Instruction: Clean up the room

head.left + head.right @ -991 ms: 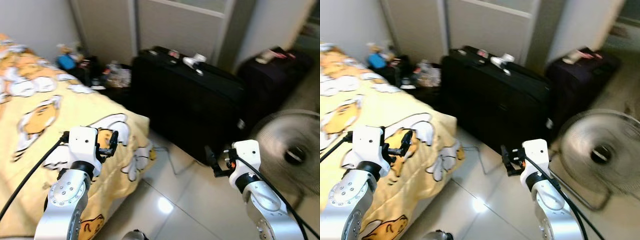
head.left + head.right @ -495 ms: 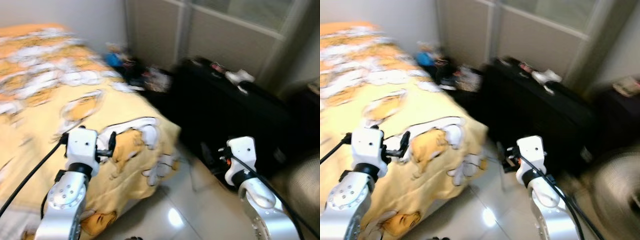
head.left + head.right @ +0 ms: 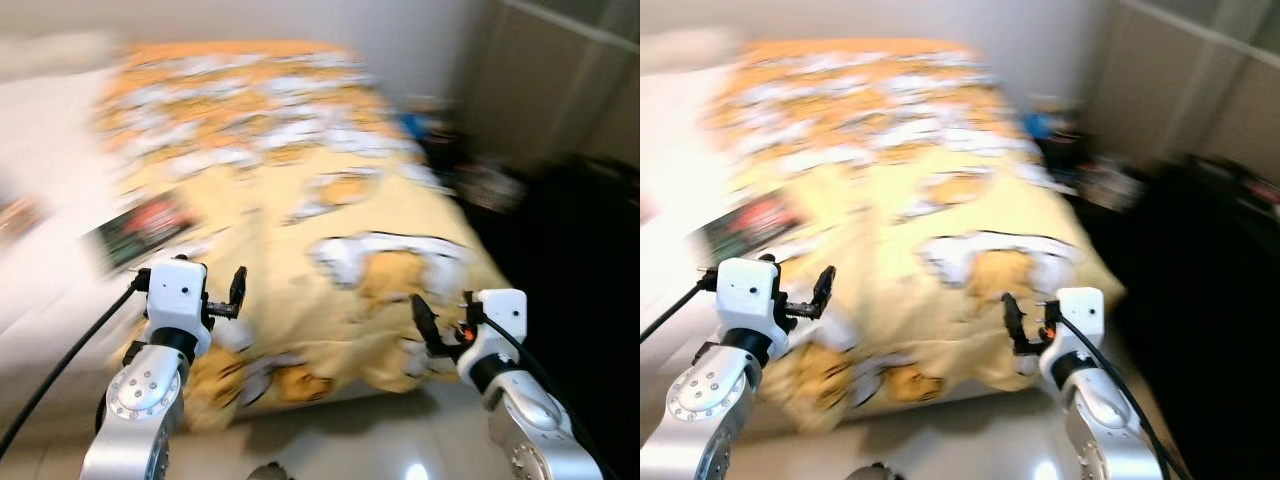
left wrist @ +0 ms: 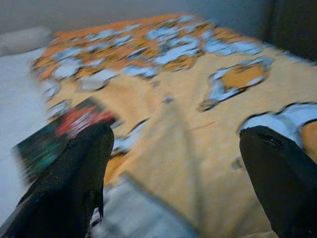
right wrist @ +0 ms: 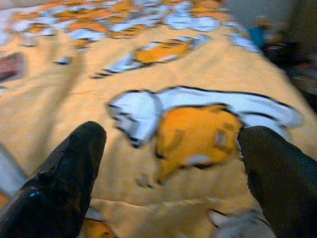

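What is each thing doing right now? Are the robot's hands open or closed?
left gripper: open, holding nothing, raised over the bed.
right gripper: open, holding nothing, raised over the bed.
yellow blanket: spread over the bed, rumpled at the near edge.
dark flat packet: lying flat on the bed.

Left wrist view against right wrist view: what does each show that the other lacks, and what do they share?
Left wrist view alone: most of a dark flat item with red print, perhaps a book or packet, lying on the pale sheet beside the blanket. Right wrist view alone: a blue item amid blurred clutter past the bed's right edge. Shared: the yellow cartoon-print blanket, and each open tool, left tool and right tool, empty above it.
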### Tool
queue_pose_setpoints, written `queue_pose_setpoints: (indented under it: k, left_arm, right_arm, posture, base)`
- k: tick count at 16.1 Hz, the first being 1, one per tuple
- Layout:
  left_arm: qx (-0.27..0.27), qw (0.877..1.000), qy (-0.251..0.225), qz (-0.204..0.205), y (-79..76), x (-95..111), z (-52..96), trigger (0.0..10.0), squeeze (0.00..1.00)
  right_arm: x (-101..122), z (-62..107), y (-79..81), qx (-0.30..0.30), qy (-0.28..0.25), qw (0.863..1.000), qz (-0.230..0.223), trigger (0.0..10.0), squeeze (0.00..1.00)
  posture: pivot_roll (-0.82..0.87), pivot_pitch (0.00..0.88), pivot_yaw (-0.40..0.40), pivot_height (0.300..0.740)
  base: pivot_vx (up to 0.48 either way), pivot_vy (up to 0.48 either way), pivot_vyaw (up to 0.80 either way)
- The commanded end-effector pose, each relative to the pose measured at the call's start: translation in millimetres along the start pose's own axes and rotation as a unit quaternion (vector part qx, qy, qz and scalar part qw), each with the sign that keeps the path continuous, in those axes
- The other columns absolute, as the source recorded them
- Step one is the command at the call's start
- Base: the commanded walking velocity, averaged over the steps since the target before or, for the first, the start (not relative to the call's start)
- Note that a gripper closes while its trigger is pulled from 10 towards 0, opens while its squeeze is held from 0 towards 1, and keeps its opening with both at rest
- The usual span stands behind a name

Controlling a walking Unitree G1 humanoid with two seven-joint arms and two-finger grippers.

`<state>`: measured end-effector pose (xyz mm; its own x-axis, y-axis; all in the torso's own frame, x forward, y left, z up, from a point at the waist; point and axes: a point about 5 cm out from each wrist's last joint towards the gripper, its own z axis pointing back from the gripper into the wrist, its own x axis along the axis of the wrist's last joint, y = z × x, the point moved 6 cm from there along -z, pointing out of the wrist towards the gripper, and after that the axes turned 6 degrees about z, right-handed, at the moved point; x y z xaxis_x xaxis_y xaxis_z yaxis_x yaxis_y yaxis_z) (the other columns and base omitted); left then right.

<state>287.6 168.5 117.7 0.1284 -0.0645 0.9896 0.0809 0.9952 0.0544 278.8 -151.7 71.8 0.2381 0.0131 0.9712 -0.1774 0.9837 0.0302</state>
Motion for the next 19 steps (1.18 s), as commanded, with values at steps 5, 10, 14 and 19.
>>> queue_pose_setpoints:
  k: [5, 10, 14, 19]
  left_arm:
    - [-0.016, 1.000, -0.020, -0.004, -1.8, 12, -1.4, 10.0, 0.00]
    - [-0.023, 1.000, -0.017, 0.001, -3.9, 12, -3.4, 10.0, 0.00]
    - [-0.021, 1.000, -0.016, 0.004, -4.9, 11, -2.8, 10.0, 0.00]
    - [-0.022, 1.000, 0.002, 0.023, -5.3, 6, -3.0, 10.0, 0.00]
  right_arm:
    - [11, -1.5, 9.8, 0.012, -0.032, 0.997, -0.076, 10.0, 0.00]
    - [8, 4.6, 13.5, 0.031, -0.044, 0.995, -0.087, 10.0, 0.00]
    - [5, 1.9, 13.7, 0.033, -0.031, 0.994, -0.095, 10.0, 0.00]
    - [0, 0.1, 6.9, 0.011, -0.022, 0.995, -0.096, 10.0, 0.00]
  posture:
    - [0.05, 0.000, 0.014, 0.740]
    - [0.04, 0.000, 0.020, 0.740]
    - [0.04, 0.000, 0.012, 0.740]
    - [0.05, 0.000, 0.013, 0.740]
  base:
    - [0.301, 0.000, 0.16]
    - [0.367, 0.000, 0.00]
    - [0.332, 0.000, 0.00]
    - [0.064, 0.000, 0.00]
